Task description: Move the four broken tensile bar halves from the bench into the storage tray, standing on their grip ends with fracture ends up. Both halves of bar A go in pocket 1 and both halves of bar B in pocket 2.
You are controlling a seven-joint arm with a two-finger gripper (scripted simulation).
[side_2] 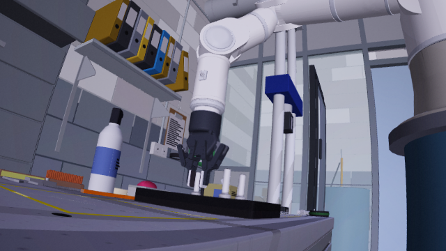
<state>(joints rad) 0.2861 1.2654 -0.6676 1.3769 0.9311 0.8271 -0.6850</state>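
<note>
A white tensile bar half (197, 183) stands upright in the black storage tray (207, 203), near the tray's left part. Two more white bar halves (226, 182) (241, 186) stand upright further right in the tray, close together. I cannot tell which pocket each one sits in. My gripper (197, 177) hangs straight down over the left bar half, its white fingertips on either side of the bar's top. The gripper is open and holds nothing.
A white bottle with a blue label (106, 154) stands left of the tray, beside an orange brush (64, 176) and a red dome (146, 184). White columns with a blue block (283, 91) rise behind the tray's right end. The bench edge (327, 223) lies just right of the tray.
</note>
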